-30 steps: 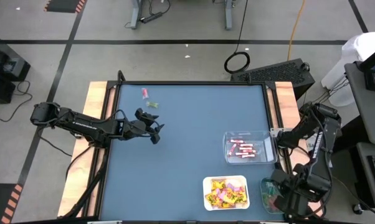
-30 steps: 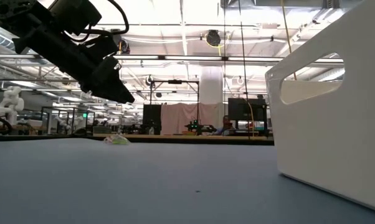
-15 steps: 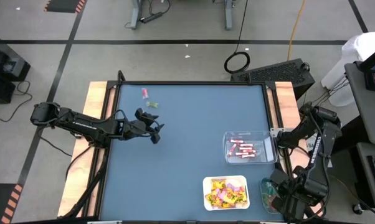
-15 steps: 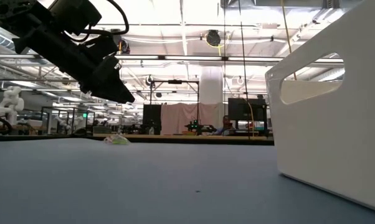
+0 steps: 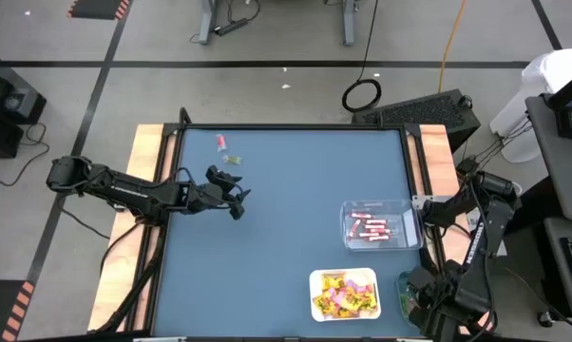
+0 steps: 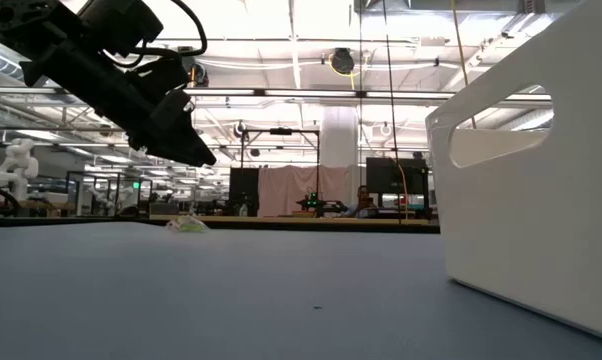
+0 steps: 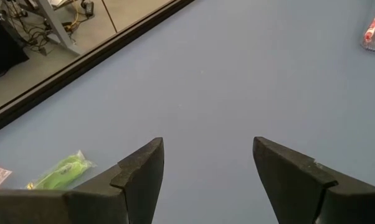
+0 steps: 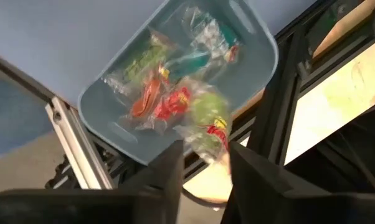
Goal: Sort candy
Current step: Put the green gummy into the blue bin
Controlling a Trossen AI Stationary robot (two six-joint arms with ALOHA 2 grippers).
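Two candy pieces lie loose on the blue table at the far left: a pink one (image 5: 221, 142) and a green one (image 5: 233, 160) (image 7: 63, 171). My left gripper (image 5: 237, 207) (image 7: 206, 146) hovers open just near of them, with nothing between its fingers. My right gripper (image 5: 429, 296) (image 8: 206, 163) points down over a tinted tray (image 8: 250, 37) of mixed candy at the near right corner, fingers apart. A clear-wrapped green candy (image 8: 206, 127) shows blurred right off its fingertips, above the tray. My right gripper's fingertips (image 8: 172, 158) stand on either side of the wrapped green candy's nearer end (image 8: 220, 149), coming from above. I cannot tell whether they touch it. The candy is clear of the tray below.
A clear tray (image 5: 411, 228) with pink-red sticks sits at the right edge. A white tray (image 5: 316, 277) (image 6: 531, 170) of yellow candy sits at the near edge. Bare table lies across the middle. A black frame rail (image 8: 69, 134) runs beside the tinted tray.
My right arm has sunk a little toward the tinted tray at the near right corner. My left arm has kept still.
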